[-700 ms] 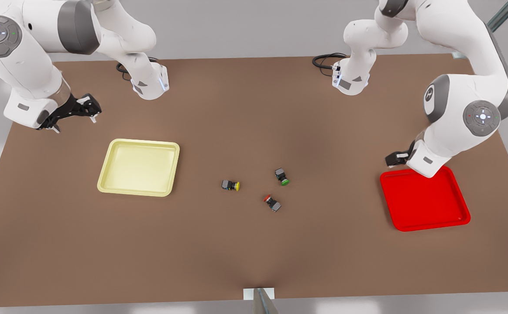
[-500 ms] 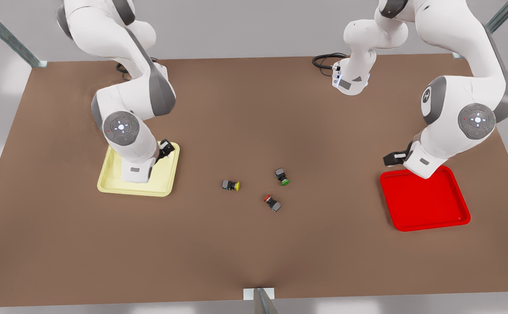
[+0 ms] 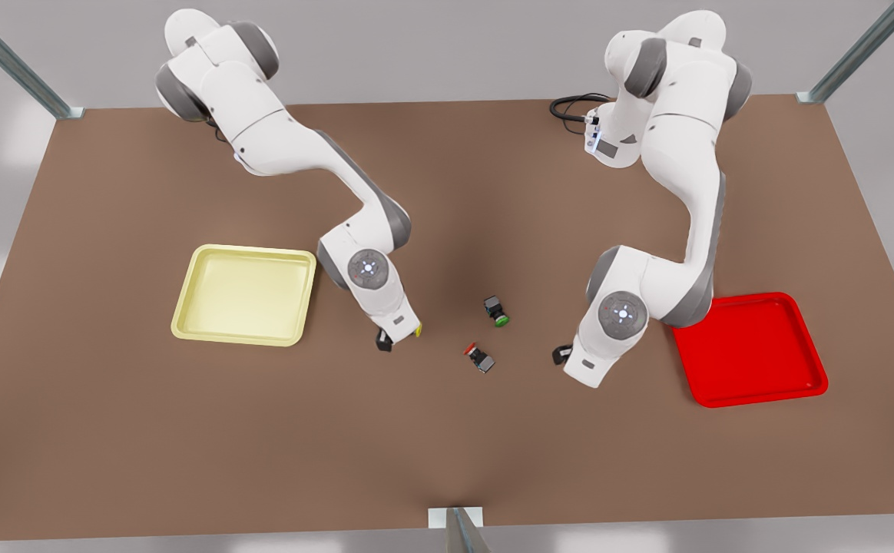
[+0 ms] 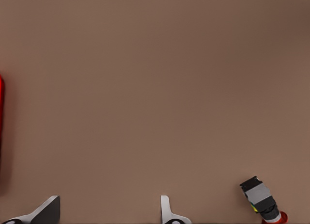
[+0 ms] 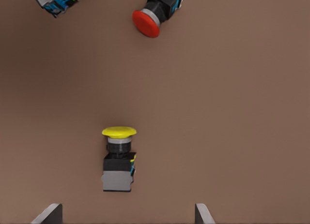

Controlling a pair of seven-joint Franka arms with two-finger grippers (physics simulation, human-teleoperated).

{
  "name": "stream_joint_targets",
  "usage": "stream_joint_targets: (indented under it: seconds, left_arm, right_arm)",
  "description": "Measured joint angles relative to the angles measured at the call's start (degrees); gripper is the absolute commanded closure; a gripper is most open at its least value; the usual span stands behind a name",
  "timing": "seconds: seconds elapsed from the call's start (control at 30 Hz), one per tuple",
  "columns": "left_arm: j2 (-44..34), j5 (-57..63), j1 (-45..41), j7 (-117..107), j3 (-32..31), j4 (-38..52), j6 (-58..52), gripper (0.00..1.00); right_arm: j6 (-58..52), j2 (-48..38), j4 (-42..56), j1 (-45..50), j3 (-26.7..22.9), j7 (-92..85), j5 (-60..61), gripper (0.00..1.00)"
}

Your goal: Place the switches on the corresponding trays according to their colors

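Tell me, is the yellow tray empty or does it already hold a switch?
Empty. The yellow tray shows only its bare floor, and the yellow switch lies on the table below the right gripper.

Arms on my rig, two: glossy white shells with mid-grey bands at the joints.
- Joint disc (image 3: 368, 268), one near each wrist: round, grey, with a lit white centre and small red and green dots.
- Black cable (image 3: 570, 97): looped beside one base.
- Right gripper (image 5: 126, 215): dark housing, pale grey wedge fingertips, set wide apart.
- Left gripper (image 4: 109, 212): same pale grey tips, also apart.
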Motion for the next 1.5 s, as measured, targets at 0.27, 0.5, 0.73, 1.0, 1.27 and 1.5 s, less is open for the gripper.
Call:
stream_joint_targets:
  seconds: [0.27,0.5,0.73,1.0,1.27,1.5]
  left_arm:
    - [11.02,1.11,-13.58,-34.59,2.0,9.37,-0.39,0.0]
    - [17.2,-0.37,-16.16,-48.63,1.24,15.15,2.26,0.0]
    - [17.51,-0.98,-15.6,-42.04,-0.07,12.78,6.87,0.0]
    - [15.6,-3.3,-12.42,-42.91,-1.04,8.68,9.74,0.0]
    - [17.69,-7.03,-13.09,-44.86,-1.04,9.29,14.77,0.01]
    - [17.77,-7.83,-12.39,-43.57,-0.78,8.64,14.69,0.01]
  right_arm:
    - [5.56,-1.91,-9.01,2.04,-0.09,10.69,-0.15,0.0]
    - [8.8,0.57,-9.54,2.05,-1.05,10.67,-0.36,0.0]
    - [10.9,2.13,-9.48,2.14,-1.65,10.65,-1.1,0.0]
    - [13.36,3.51,-9.14,2.21,-1.93,10.49,-1.38,0.0]
    - [14.25,5.62,-7.85,2.65,-2.02,10.49,-1.46,0.0]
    - [15.65,5.63,-8.04,2.65,-2.02,10.58,-1.82,0.11]
